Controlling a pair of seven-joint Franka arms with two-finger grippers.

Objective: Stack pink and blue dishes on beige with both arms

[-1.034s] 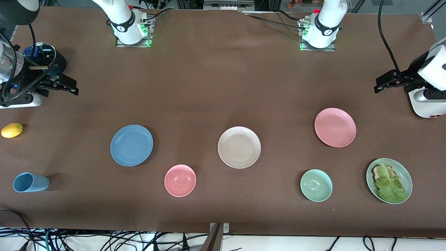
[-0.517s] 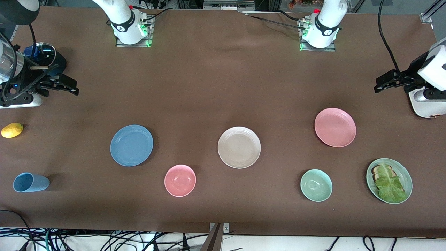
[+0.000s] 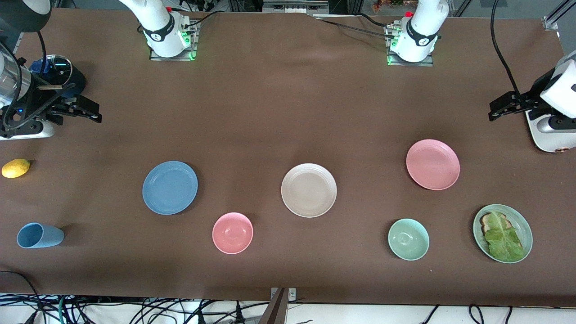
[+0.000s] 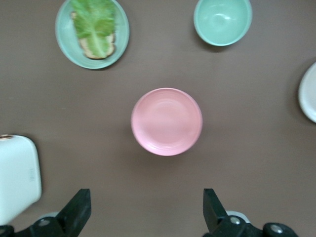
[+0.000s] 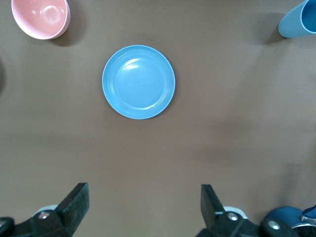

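The beige plate lies flat at the middle of the brown table and serves as the landmark here. The blue plate lies flat well apart from it toward the right arm's end of the table, about level with it. The pink plate lies flat well apart from the beige plate toward the left arm's end, a little farther from the front camera. None of the three plates touches another, and nothing is stacked.

The left gripper hangs in the air above the table at the left arm's end, well apart from the beige plate; its fingers stand wide apart and hold nothing, with the pink plate lying on the cloth beneath its wrist camera. The right gripper hangs above the right arm's end, also released and empty, and the blue plate lies beneath its wrist camera.

Nearer to the front camera than the beige plate sit a small pink bowl toward the right arm's end and a pale green bowl toward the left arm's end. A green plate with a lettuce leaf on toast lies at the left arm's end, and a blue cup on its side and a lemon lie at the right arm's end.
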